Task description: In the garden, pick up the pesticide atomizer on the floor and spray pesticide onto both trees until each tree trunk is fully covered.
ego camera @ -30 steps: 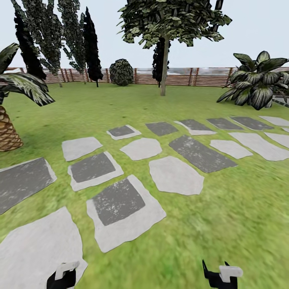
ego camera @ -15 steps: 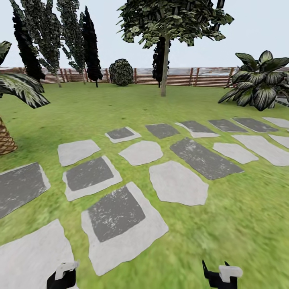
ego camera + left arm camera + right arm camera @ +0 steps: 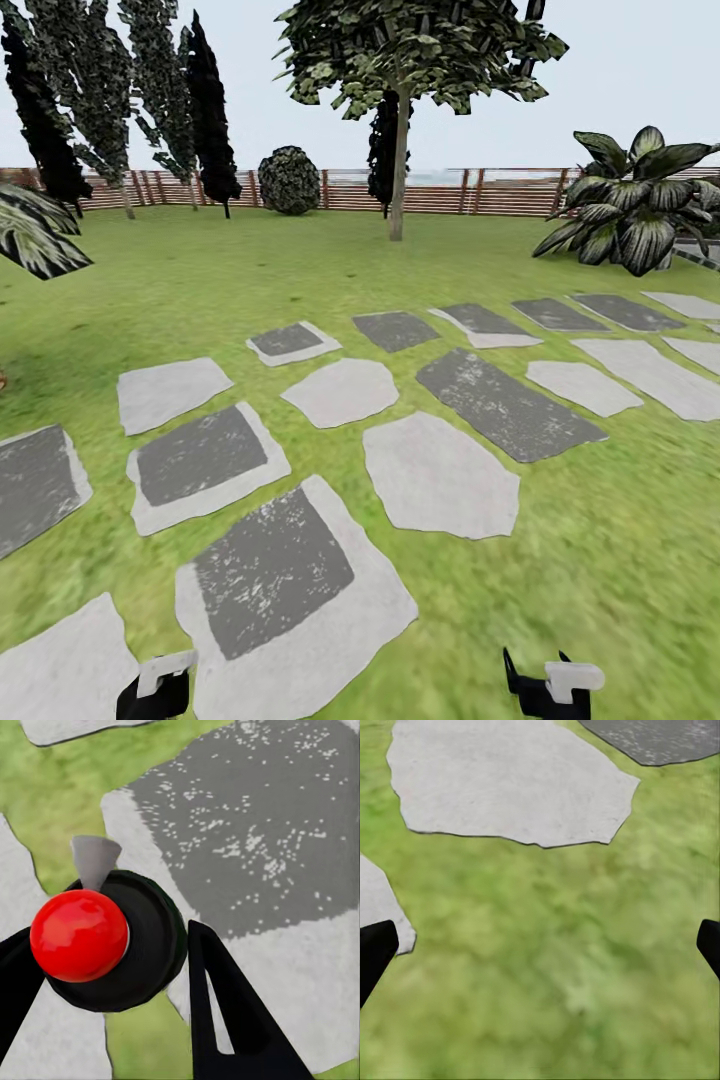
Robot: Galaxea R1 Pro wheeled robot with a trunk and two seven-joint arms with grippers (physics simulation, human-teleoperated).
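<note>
Left pincer (image 3: 112, 967) grips the pesticide atomizer (image 3: 105, 945); right pincer (image 3: 540, 945) hangs released. Best drive steadily toward the tree trunk (image 3: 397, 170) beyond the stepping stones (image 3: 440, 475), nozzle level.

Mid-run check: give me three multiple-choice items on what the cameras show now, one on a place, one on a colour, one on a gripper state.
1. The pale-trunked tree with a blocky green canopy stands:
A. on the lawn before the slatted wooden fence
B. on a stepping stone
C. behind the fence

2. The dark round spray bottle has a top coloured:
A. white
B. red
C. yellow

3. The right gripper is:
A. shut on a bottle
B. shut on nothing
C. open

Answers: 1 A, grass surrounds its base, fence beyond. 2 B, a red ball caps it. 3 C, its fingers sit wide apart over grass.
</note>
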